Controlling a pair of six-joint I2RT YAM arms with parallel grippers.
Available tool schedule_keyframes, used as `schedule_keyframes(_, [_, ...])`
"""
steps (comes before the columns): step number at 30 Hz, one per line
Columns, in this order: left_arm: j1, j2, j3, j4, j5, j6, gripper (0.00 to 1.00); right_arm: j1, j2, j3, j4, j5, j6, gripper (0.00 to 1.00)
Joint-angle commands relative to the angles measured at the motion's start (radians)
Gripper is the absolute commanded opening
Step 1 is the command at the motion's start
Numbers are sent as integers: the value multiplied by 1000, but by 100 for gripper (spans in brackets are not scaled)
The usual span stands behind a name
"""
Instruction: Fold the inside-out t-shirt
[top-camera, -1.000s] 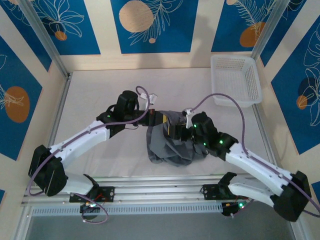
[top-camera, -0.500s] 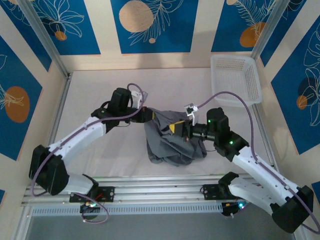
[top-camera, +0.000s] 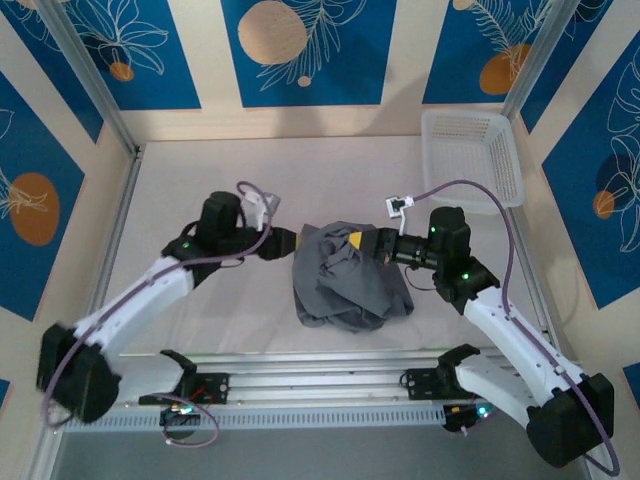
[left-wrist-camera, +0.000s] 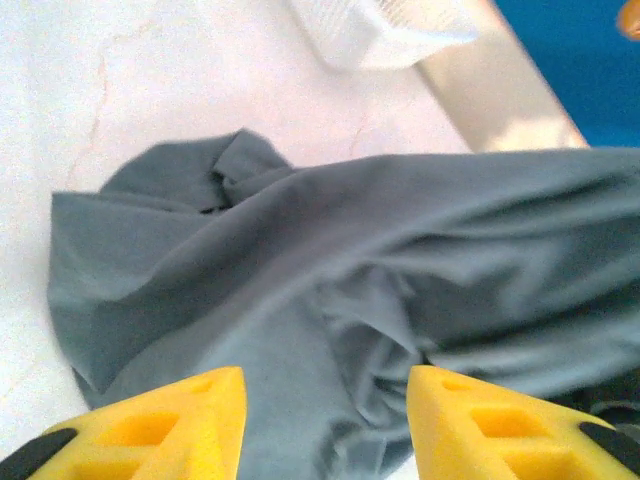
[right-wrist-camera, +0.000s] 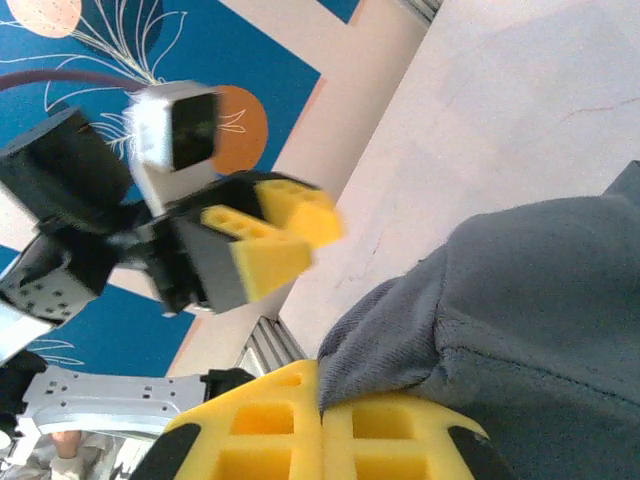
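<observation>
**ITEM: GREY T-SHIRT, BUNCHED MID-TABLE, HELD AT ONE EDGE**

**Article.** The inside-out t-shirt (top-camera: 345, 280) lies in a crumpled heap at the middle of the table (top-camera: 190, 180), towards the near edge. Folds run in several directions, and no sleeve or hem can be picked out with certainty. Its far right part is drawn up toward the holder there.

**Holders.** The right gripper (top-camera: 362, 240) sits at the heap's far right edge. Its yellow pads (right-wrist-camera: 390, 440) are pressed together with a fold of grey cloth pinched in the line between them. The left gripper (top-camera: 288, 242) stands just beside the heap's far left edge, jaws apart with nothing between them. In its wrist view the cloth lies beyond the two pads.

**Surroundings.** A white mesh basket (top-camera: 470, 113) stands at the far right corner, well apart from the shirt.

**Risks, as judged.**
- With only one side held, a pull by the right arm would likely drag the whole bundle rather than spread it.
- The pinch looks shallow and close to the cloth's edge, so it may slip out under tension.
- If the left pincer closes on a thick fold, it may take several layers at once. That would leave the shirt twisted and any fold uneven.
</observation>
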Motion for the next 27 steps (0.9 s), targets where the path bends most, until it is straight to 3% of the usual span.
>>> schedule_keyframes(1, [-73, -31, -59, 33, 15, 72, 31, -2, 18, 4, 37, -60, 27, 0])
schedule_keyframes(3, [-123, -7, -44, 47, -1, 94, 27, 5, 31, 6, 61, -90, 29, 0])
schedule_keyframes(7, [-138, 129, 36, -4, -170, 67, 27, 36, 46, 21, 86, -129, 28, 0])
schedule_keyframes(11, [-146, 273, 68, 140, 2, 61, 53, 76, 53, 38, 76, -133, 19, 0])
schedule_keyframes(14, [-164, 361, 102, 180, 48, 74, 73, 97, 55, 45, 74, -138, 16, 0])
schedule_keyframes(17, [-167, 415, 97, 242, 36, 56, 77, 107, 56, 51, 76, -146, 19, 0])
schedule_keyframes(18, [-167, 429, 100, 236, -11, 46, 73, 107, 56, 52, 76, -145, 20, 0])
schedule_keyframes(20, [-166, 442, 108, 217, -83, 29, 53, 99, 51, 52, 67, -130, 22, 0])
schedule_keyframes(23, [-161, 391, 82, 267, -40, -18, 0, 30, 43, 36, 9, -94, 38, 0])
schedule_keyframes(25, [-145, 330, 75, 311, 59, -115, 0, -76, 58, 11, -100, -32, 50, 0])
schedule_keyframes(27, [-132, 277, 93, 358, 223, -236, 0, -205, 144, -12, -200, -54, 15, 0])
